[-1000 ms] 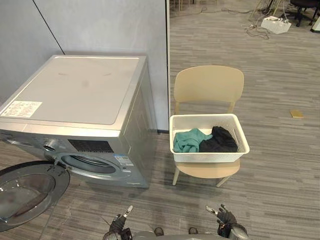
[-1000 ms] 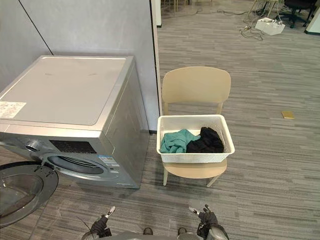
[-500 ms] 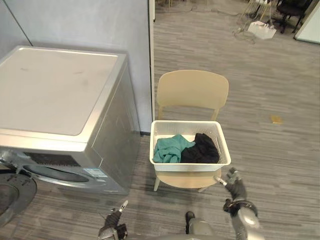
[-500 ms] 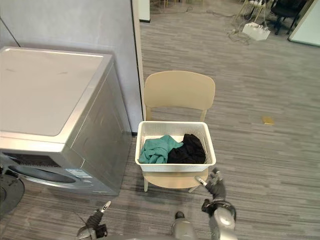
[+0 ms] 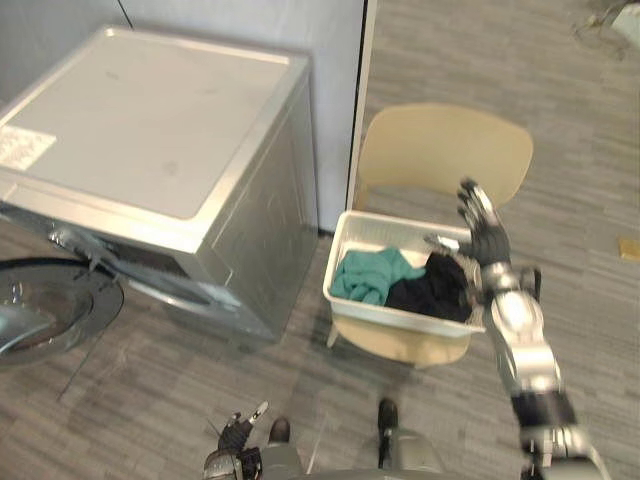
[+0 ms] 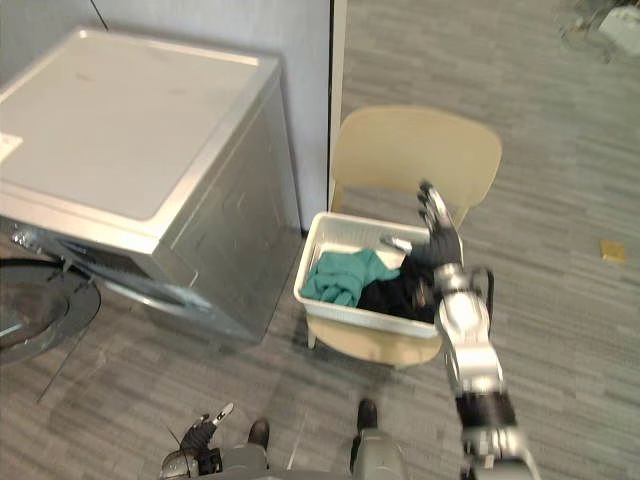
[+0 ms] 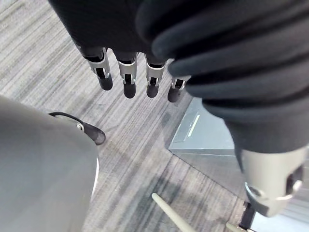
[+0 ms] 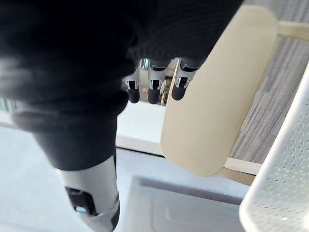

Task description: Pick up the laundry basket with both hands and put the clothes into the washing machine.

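Grey plank flooring (image 5: 180, 370) runs under everything, and a pale wall panel (image 5: 250, 25) stands behind. On it, the white laundry basket (image 5: 400, 316) sits on the seat of a beige chair (image 5: 440, 150), and neither hand is touching it. Inside lie a teal garment (image 5: 372, 276) toward the washer side and a black garment (image 5: 432, 288) just beside it, touching it.

The right hand (image 5: 486, 236) is raised over the basket's far right corner, in front of the chair back. Its fingers are straight and spread and it holds nothing. Its own wrist view shows the same: extended fingers, with the chair back and the basket's perforated rim beyond them. The left hand (image 5: 238, 438) hangs low at the bottom of the eye views, well apart from the basket. Its fingers are relaxed and straight over the floor, and it too is empty.

To the robot's left of the chair stands the silver washing machine (image 5: 150, 130). Its round door (image 5: 45, 305) is swung fully open, so the drum is ready to receive clothes.

By my reading the task has barely begun. The basket is not yet gripped or lifted, and both garments are in it. What is left is to bring both hands to the basket's sides, lift it, carry it to the washer and get the clothes in through the open door.
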Tool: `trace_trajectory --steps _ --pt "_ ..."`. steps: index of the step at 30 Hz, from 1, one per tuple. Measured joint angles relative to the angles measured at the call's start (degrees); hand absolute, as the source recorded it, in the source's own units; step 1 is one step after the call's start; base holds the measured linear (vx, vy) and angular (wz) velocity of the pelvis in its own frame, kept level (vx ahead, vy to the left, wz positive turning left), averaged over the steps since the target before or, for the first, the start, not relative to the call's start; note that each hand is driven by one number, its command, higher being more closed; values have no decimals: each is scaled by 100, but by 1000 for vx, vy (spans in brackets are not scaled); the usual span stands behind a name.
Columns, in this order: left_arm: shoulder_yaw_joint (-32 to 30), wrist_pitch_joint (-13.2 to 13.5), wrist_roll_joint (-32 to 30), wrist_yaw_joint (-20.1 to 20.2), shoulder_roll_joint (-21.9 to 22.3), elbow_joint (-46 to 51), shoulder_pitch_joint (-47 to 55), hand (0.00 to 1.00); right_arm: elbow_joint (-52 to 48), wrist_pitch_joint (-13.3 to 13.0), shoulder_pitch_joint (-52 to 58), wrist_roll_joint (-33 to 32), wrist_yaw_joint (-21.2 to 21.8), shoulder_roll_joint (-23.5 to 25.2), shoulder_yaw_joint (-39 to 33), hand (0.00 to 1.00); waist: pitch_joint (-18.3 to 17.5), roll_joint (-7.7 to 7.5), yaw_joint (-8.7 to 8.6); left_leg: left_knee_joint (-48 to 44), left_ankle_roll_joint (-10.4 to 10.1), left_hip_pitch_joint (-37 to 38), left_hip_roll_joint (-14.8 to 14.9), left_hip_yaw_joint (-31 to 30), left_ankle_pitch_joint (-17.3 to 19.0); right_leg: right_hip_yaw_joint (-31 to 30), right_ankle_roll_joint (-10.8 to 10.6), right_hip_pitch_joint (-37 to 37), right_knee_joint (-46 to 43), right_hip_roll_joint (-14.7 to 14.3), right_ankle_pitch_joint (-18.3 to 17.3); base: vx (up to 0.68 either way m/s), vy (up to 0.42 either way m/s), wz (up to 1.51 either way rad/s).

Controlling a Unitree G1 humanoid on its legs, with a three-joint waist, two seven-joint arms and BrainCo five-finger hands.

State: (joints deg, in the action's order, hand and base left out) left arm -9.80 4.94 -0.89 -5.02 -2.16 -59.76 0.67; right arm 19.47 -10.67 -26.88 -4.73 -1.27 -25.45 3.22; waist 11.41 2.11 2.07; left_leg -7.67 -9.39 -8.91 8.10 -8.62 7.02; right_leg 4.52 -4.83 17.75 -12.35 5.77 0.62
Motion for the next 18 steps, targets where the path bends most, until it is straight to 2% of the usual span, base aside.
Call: trace_trajectory --steps 2,3,5,6,11,15,18 --pt "441 33 -10 7 -1 172 -185 0 1099 89 -994 146 -12 -587 600 0 362 209 162 -138 -15 -233 -74 -4 -51 -21 -29 105 122 52 183 -243 30 1" --pt "545 54 -27 5 -6 232 -199 0 1276 113 -1145 200 -1 -685 746 0 405 241 216 -139 -18 -298 -90 2 -77 -55 -40 182 142 54 230 -189 13 -7" --pt "736 83 -36 2 -45 419 -207 0 1627 140 -1520 361 27 -844 1068 0 589 315 215 -122 -17 -461 -106 12 -165 -78 -33 332 201 61 343 -134 -11 -6" --pt "823 145 -9 -5 -64 556 -256 0 1855 216 -1720 529 53 -1007 1177 0 828 346 219 -76 -35 -541 -109 14 -247 -95 -17 414 264 59 459 -82 -21 -3" --pt "1090 211 21 -3 -131 624 -431 0 2397 228 -1972 976 286 -1443 1646 0 1138 378 220 77 -26 -711 -106 15 -420 -111 24 669 255 56 553 -22 -15 -1" --pt "1198 293 11 -4 -135 637 -479 0 2534 226 -2153 1171 416 -1644 2068 0 1228 410 233 103 -24 -851 -105 58 -435 -147 25 869 198 55 555 52 -3 -4" --pt "1201 299 19 -5 -122 630 -599 0 2534 221 -2238 1290 520 -1735 2350 0 1260 413 360 90 -28 -1038 -101 69 -448 -156 26 1080 135 53 553 26 -3 0"
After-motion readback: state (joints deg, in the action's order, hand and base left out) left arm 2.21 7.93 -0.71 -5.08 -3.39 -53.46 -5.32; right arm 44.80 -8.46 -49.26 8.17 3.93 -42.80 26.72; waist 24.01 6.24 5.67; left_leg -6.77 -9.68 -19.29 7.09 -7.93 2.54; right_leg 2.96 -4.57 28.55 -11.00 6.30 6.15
